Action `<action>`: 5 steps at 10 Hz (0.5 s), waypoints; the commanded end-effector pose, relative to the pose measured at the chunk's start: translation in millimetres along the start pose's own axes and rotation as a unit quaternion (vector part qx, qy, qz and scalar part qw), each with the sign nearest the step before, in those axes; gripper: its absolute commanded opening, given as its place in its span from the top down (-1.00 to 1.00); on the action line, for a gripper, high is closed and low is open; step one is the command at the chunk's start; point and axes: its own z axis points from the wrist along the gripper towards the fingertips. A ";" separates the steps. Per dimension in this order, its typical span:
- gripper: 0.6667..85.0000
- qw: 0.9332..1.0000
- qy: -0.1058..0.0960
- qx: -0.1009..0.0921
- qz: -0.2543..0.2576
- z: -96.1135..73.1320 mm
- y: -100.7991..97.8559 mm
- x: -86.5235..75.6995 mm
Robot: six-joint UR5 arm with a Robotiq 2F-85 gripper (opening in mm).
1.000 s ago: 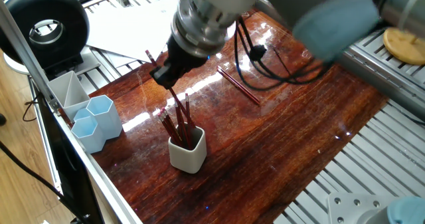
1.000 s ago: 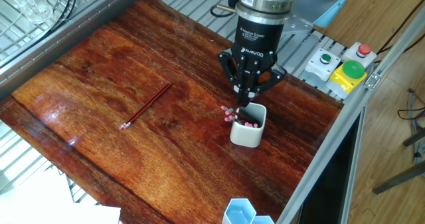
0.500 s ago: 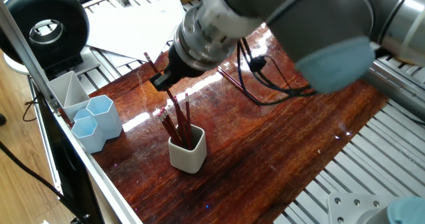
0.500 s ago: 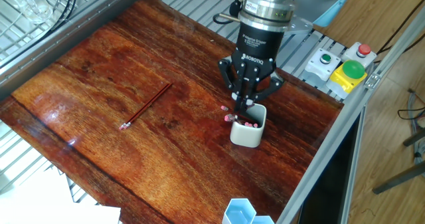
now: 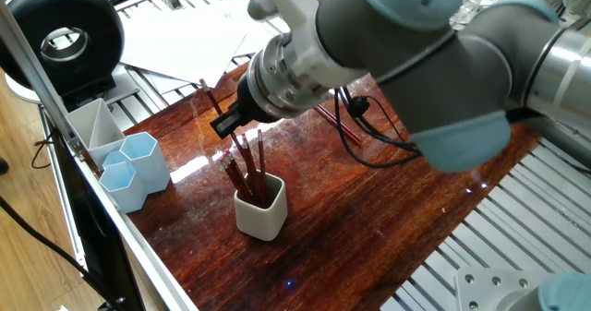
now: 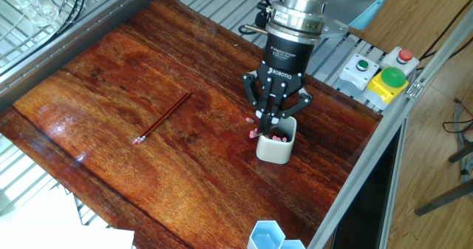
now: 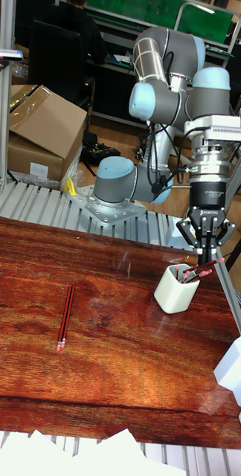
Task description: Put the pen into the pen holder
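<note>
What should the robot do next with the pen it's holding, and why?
Probably open the tool and let go. It looks closed on a tilted pen whose lower end is already inside the holder, among the other pens, so it should just drop in.

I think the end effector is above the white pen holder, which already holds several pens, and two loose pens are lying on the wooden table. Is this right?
Yes: two loose pens lie on the wooden table, as the other fixed view shows. The rest holds: the end effector is above the white pen holder, which already holds several pens.
</note>
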 end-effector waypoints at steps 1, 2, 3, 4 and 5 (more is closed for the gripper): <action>0.99 0.999 0.036 0.006 0.015 -10.4 0.2 1.9; 0.99 0.998 0.059 0.006 0.025 -11.5 0.6 13.8; 0.99 0.997 0.073 0.004 0.032 -12.4 2.2 20.8; 0.99 0.997 0.069 -0.001 0.031 -12.1 4.7 18.7; 0.99 0.997 0.069 0.001 0.027 -12.2 3.7 18.9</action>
